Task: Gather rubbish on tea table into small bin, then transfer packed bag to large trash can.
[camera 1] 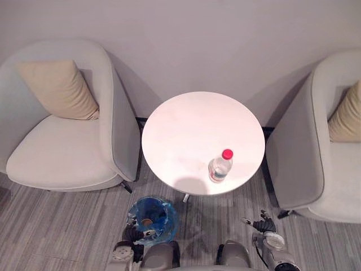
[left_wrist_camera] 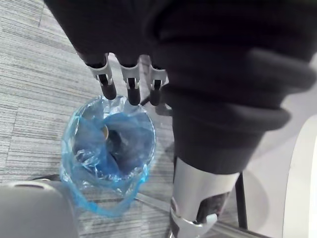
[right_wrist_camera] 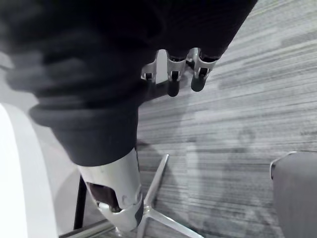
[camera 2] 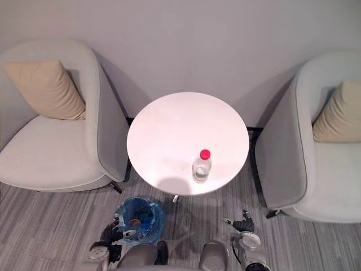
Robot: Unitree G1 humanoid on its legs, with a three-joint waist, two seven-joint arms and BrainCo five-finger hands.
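Note:
A clear plastic bottle (camera 1: 220, 166) with a red cap stands upright on the round white tea table (camera 1: 192, 130), near its front right edge. On the floor in front of the table, to the left, is the small bin (camera 1: 152, 217) lined with a blue bag (left_wrist_camera: 106, 144); some dark rubbish lies inside. My left hand (camera 1: 133, 234) hangs just beside the bin's near rim, its fingers (left_wrist_camera: 129, 82) relaxed and holding nothing. My right hand (camera 1: 264, 226) hangs low over the floor at the right, its fingers (right_wrist_camera: 173, 74) relaxed and empty.
A grey armchair (camera 1: 62, 147) with a beige cushion (camera 1: 59, 89) stands left of the table, and another armchair (camera 1: 321, 152) with a cushion (camera 1: 345, 116) stands on the right. The table's metal foot (right_wrist_camera: 153, 198) spreads over the striped grey carpet. A wall is behind.

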